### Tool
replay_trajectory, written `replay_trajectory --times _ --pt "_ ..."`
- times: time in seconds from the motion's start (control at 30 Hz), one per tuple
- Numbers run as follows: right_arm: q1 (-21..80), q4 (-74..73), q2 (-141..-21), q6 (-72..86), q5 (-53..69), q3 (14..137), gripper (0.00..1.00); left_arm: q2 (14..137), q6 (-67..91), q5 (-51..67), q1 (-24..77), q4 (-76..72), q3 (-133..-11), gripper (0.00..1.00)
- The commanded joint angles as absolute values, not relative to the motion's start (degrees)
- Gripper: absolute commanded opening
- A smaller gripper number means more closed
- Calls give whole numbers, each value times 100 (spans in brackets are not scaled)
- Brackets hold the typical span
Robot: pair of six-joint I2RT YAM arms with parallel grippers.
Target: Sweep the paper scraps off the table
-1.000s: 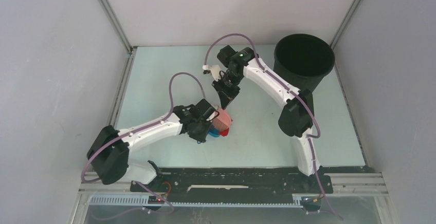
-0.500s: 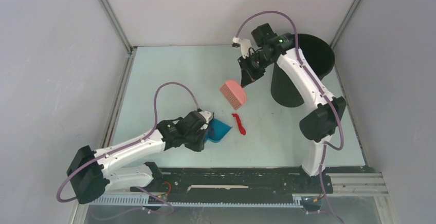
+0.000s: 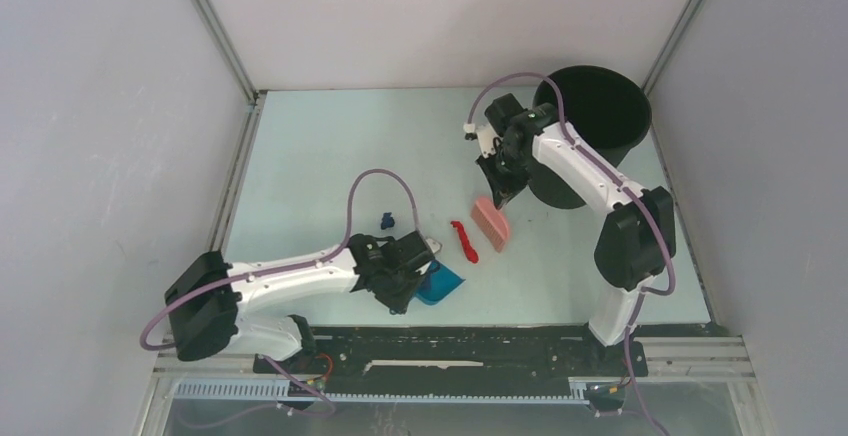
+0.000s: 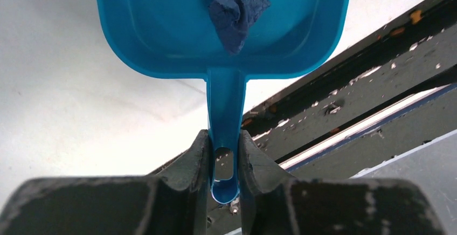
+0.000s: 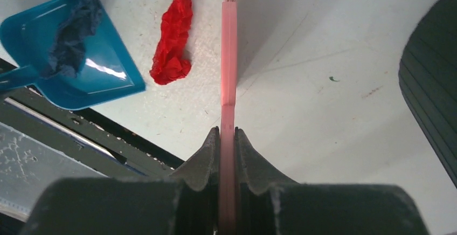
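My left gripper [image 4: 223, 146] is shut on the handle of the blue dustpan [image 4: 161, 35], which rests at the table's near edge [image 3: 440, 284]. A dark blue paper scrap [image 4: 233, 3] lies inside the pan and shows in the right wrist view [image 5: 70, 30]. A red scrap [image 3: 464, 241] lies on the pale mint table [image 3: 300, 156] between pan and brush, and also shows in the right wrist view [image 5: 173, 35]. Another dark blue scrap [image 3: 385, 220] lies left of it. My right gripper [image 5: 227, 132] is shut on the pink hand brush [image 5: 229, 52], whose head [image 3: 491, 222] is down just right of the red scrap.
A black bin [image 3: 590, 121] stands at the back right, close behind my right arm; its wall shows in the right wrist view [image 5: 431, 100]. The black base rail [image 3: 450, 341] runs along the near edge, just under the dustpan. Aluminium frame edges [image 3: 235, 171] border the table.
My right gripper has brought the brush to the right, beside the red scrap. My left gripper has slid the dustpan nearer the front edge, uncovering a dark blue scrap.
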State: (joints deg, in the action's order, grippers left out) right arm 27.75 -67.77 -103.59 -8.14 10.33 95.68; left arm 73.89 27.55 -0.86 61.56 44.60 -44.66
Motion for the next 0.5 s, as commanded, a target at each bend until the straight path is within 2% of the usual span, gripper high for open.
replay_trajectory --times 0.0,0.1,0.2,0.33,0.47 --pt "3096 -6504 -10549 -642 1382 9562 0 7889 2446 -65 6179 4317 -4934 0" --pt "3273 -6568 -10686 -657 2093 9620 0 8260 2306 -150 6179 4248 -5182 0" --pt "3458 -6616 -10632 -624 2179 9626 0 8533 2299 -326 6174 4173 -5366 0" --pt "3519 -6642 -10387 -478 2263 9545 0 8555 2650 -680 6179 3883 -5440 0" --pt "3355 -6583 -10053 -203 2934 9421 0 8387 2979 -780 6186 3349 -5269 0"
